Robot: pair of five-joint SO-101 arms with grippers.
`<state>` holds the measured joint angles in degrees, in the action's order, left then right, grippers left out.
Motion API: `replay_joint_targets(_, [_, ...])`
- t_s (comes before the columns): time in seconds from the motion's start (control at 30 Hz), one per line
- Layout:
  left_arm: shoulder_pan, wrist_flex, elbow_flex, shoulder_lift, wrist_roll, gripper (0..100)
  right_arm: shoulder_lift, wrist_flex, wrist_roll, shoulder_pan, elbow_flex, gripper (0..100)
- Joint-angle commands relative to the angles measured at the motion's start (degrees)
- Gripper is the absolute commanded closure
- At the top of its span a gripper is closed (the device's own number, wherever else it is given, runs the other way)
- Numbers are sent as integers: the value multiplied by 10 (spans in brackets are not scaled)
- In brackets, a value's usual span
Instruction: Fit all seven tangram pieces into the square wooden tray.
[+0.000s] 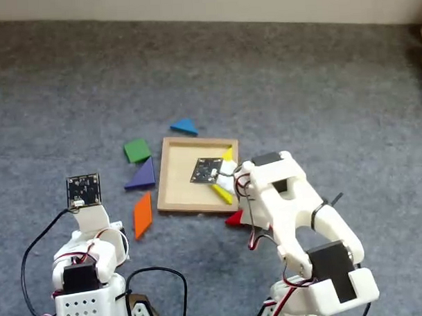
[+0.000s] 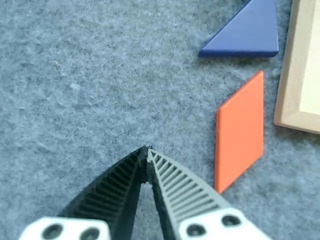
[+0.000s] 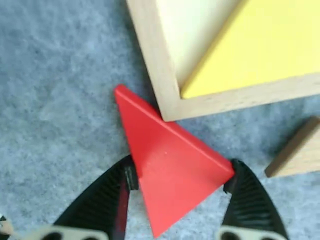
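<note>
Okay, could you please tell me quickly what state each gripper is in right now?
Left gripper: closed, holding nothing.
Right gripper: partly open around the red triangular tangram piece.

Grey carpet carries the wooden tray beside a blue triangle, green square, indigo triangle, orange parallelogram.
</note>
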<state>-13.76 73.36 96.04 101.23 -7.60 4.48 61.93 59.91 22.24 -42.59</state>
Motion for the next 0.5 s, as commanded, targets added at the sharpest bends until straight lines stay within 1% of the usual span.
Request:
replay_joint_targets(0.0, [7,2,13,0,1,994,74,51,6,-1,-4,844])
replay_joint_targets(0.27, [7,2,13,0,1,994,240,118,5,-1,-4,844])
replay_joint_targets(0.47, [7,2,13,0,1,994,293,116,4,7,-3,844])
